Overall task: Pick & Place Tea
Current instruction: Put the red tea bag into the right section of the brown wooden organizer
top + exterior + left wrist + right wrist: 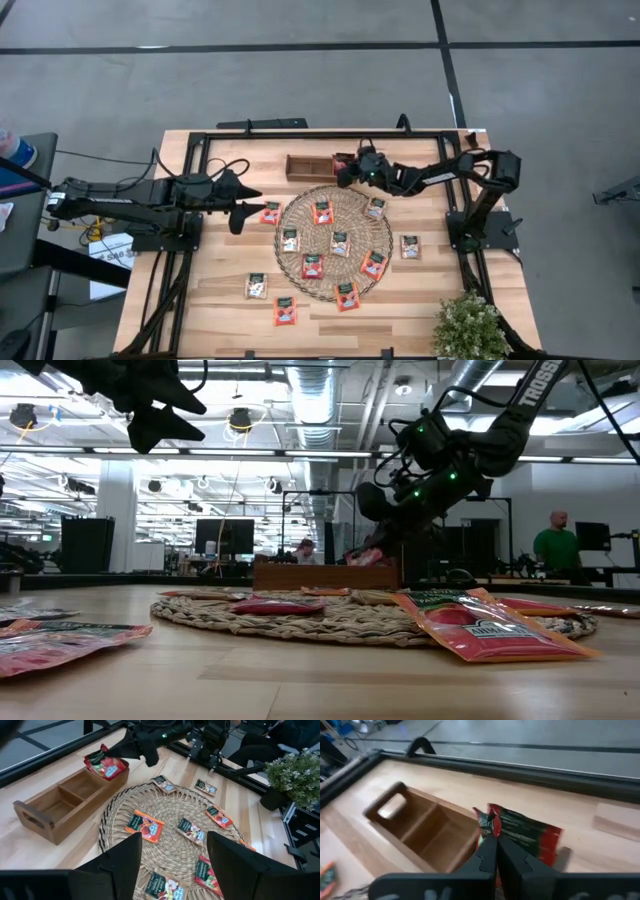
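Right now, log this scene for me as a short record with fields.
right claw: shut on a red tea packet, held over the end of the wooden tray
left claw: open, empty, raised over the table's left side, facing the mat
woven mat: round, mid-table, seven tea packets lying on it
loose packets: four flat on the table around the mat
tray compartments: the ones in view look empty
plant: near right corner of the table
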Robot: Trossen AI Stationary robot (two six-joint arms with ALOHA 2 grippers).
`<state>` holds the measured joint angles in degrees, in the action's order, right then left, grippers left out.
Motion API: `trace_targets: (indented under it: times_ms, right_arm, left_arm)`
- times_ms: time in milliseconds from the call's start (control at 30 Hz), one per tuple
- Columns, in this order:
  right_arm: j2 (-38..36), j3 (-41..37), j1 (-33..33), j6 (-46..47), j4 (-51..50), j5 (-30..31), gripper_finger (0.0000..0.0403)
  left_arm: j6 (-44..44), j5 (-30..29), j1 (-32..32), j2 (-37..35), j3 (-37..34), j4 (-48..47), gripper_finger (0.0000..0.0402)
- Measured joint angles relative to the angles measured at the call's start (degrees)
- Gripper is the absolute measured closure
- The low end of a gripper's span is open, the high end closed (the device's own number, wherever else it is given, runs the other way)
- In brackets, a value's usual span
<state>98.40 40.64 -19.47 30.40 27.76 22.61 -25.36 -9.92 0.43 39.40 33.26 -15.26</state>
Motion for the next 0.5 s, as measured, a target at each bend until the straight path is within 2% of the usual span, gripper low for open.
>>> trace_targets:
  times_ms: [500]
  right_arm:
    - [0.18,0.0,-1.18,-2.33,-0.7,0.08,0.0403]
  left_arm:
    - [0.2,0.12,0.0,0.0,0.02,-0.05,0.0185]
